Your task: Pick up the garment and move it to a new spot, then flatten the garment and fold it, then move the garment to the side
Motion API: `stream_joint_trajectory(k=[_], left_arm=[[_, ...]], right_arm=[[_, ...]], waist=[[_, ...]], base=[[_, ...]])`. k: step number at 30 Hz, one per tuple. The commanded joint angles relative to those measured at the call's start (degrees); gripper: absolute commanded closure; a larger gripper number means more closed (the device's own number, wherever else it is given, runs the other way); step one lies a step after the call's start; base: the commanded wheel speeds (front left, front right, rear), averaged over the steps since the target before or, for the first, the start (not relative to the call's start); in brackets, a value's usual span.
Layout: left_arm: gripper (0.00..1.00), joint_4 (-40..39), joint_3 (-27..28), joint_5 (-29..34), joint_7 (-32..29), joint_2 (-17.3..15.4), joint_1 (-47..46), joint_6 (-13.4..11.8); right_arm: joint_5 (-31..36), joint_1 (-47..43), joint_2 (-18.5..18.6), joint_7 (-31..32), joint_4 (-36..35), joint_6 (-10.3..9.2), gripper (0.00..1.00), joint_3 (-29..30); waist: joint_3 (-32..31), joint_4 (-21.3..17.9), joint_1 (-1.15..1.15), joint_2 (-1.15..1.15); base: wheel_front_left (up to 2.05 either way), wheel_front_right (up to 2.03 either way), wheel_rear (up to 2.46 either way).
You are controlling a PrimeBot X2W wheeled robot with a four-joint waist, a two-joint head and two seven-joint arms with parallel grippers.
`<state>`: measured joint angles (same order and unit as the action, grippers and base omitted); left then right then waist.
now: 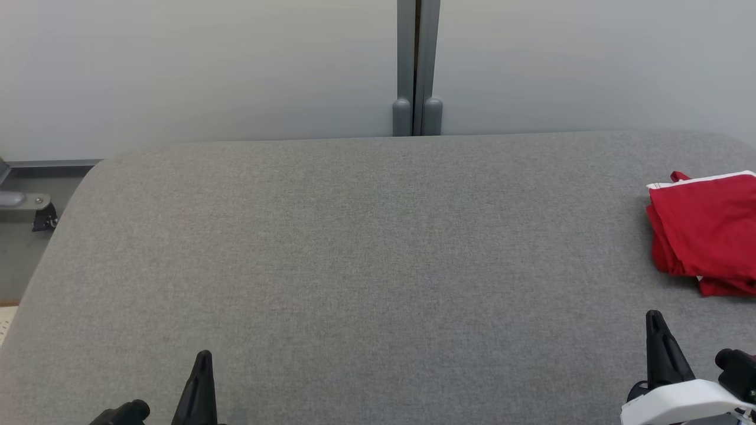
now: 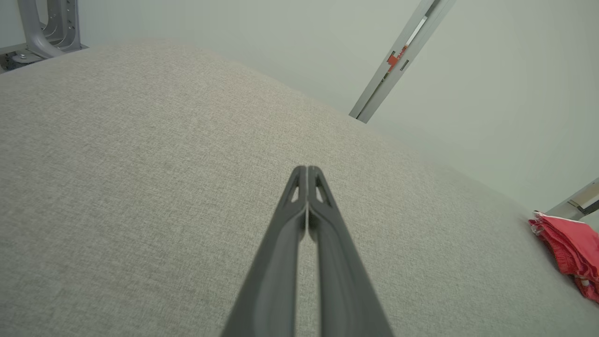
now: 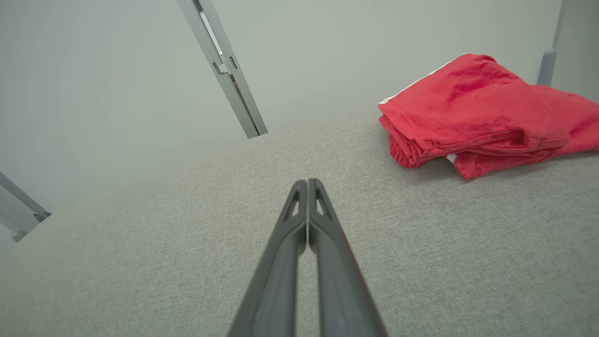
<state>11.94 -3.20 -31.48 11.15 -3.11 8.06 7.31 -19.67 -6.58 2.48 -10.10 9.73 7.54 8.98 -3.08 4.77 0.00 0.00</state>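
A red garment (image 1: 706, 230) with a white edge lies folded in a thick bundle at the right edge of the grey fabric table (image 1: 354, 265). It also lies at the upper right of the right wrist view, red garment (image 3: 472, 112), and at the far right of the left wrist view, red garment (image 2: 571, 248). My right gripper (image 1: 654, 321) is shut and empty near the front right, a little in front of the garment and apart from it; its tips (image 3: 307, 183) meet. My left gripper (image 1: 204, 357) sits at the front left, shut and empty, tips together (image 2: 306, 169).
A pale wall stands behind the table, with a grey vertical post (image 1: 417, 71) at its middle. A metal bracket (image 1: 29, 206) sits off the table's left edge. The table's corners are rounded.
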Motion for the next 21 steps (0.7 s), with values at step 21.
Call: stream_joint_trajectory(k=[21], left_arm=[[1.0, 0.2, 2.1, -19.2, -4.4, -1.2, -5.6, 0.1]], right_arm=[[-22.0, 4.8, 0.4, 4.8, 0.5, -0.03, 1.0, -0.9]], waist=[[0.7, -0.9, 0.0, 0.0]], base=[[0.0, 0.0, 0.0]])
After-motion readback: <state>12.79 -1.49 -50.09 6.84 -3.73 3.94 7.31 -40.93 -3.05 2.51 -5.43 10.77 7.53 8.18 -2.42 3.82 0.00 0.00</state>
